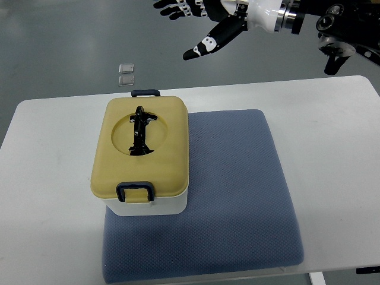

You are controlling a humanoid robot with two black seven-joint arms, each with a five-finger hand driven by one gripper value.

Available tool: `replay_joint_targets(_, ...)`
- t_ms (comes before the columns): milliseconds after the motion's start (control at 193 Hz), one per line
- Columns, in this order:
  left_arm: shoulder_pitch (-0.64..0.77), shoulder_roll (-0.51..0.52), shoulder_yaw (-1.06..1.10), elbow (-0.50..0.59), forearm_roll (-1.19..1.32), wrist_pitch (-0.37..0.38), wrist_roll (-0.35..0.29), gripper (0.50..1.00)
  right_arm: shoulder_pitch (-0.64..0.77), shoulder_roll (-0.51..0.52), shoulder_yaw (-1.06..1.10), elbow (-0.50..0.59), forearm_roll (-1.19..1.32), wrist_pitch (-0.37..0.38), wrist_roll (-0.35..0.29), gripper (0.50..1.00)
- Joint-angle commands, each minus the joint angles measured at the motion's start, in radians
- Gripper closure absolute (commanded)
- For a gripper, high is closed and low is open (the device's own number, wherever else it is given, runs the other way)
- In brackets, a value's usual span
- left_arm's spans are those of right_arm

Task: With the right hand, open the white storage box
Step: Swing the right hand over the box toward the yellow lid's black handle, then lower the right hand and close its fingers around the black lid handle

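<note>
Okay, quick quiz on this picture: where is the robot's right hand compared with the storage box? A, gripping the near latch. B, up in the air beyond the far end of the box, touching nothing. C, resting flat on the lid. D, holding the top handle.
B: the right hand hangs with fingers spread past the table's far edge, well clear of the storage box, whose lid is shut.

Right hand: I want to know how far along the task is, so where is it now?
In the top view the right hand hangs open at the top edge, beyond the table, up and right of the closed box.
</note>
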Motion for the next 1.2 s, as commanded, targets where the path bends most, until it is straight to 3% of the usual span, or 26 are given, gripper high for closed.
replay_joint_targets(0, 0.0, 0.0, 0.0, 0.0, 0.0, 0.0, 0.0, 0.5, 0.028, 0.042, -0.001, 0.012, -0.132, -0.006, 0.0, 0.581)
replay_joint_targets(352, 0.0, 0.0, 0.0, 0.0, 0.0, 0.0, 0.0, 0.5, 0.111, 0.154, -0.035, 0.051, -0.35, -0.164, 0.0, 0.581)
replay_joint_targets(554, 0.0, 0.0, 0.0, 0.0, 0.0, 0.0, 0.0, 0.5, 0.16, 0.246, -0.202, 0.052, -0.453, -0.4, 0.0, 0.583)
replay_joint_targets(642, 0.0, 0.0, 0.0, -0.001, 0.0, 0.0, 0.0, 0.5, 0.166, 0.269, -0.25, 0.052, -0.484, -0.463, 0.0, 0.583)
replay_joint_targets(1010, 0.0, 0.0, 0.0, 0.0, 0.0, 0.0, 0.0, 0.5, 0.18, 0.263, -0.274, 0.08, -0.581, -0.487, 0.0, 0.587)
replay_joint_targets(1197, 0.0, 0.0, 0.0, 0.0, 0.0, 0.0, 0.0, 0.5, 0.175, 0.273, -0.277, 0.083, -0.631, -0.487, 0.0, 0.619)
